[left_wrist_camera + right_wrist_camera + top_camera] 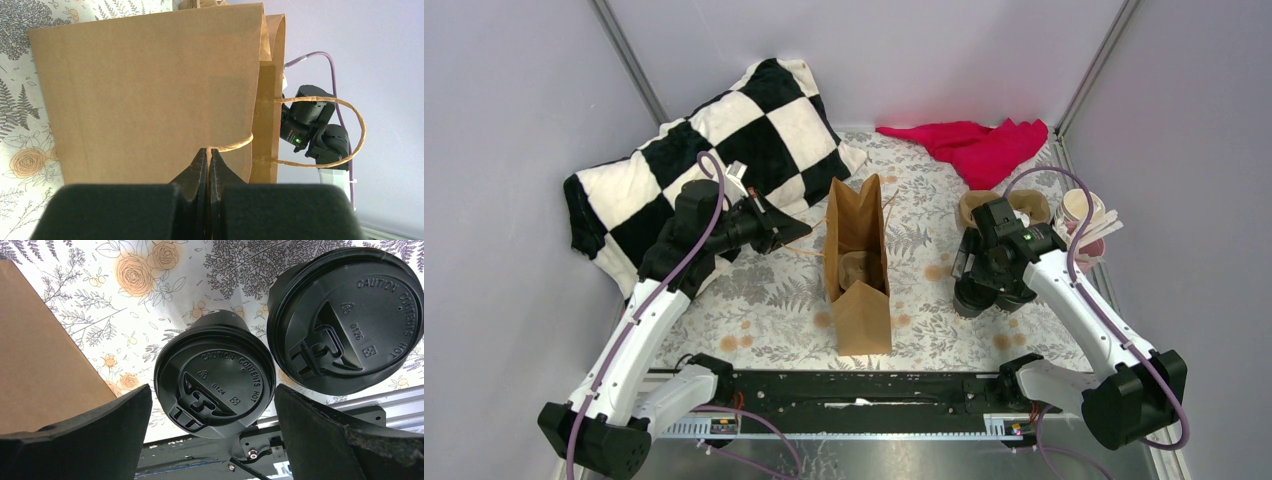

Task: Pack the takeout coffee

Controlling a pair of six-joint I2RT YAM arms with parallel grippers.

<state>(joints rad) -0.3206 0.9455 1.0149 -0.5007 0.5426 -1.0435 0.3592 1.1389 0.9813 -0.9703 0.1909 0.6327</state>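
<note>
Brown bag (862, 320) upright, black cups (215, 377) outside it

coffee cups (215, 382): black | paper bag (859, 270): brown | tablecloth (764, 300): white, floral | pillow (724, 150): black-white checks | cloth (974, 145): red

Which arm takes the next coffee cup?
Right. The right gripper hangs open astride a black coffee cup; the left gripper is shut on the handle of the paper bag.

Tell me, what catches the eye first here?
A brown bag stands open mid-table, the left jaws shut on its twine handle. Right of it, the right jaws straddle one black lidded cup, a second cup beside it. A checkered pillow lies at the back left.
</note>
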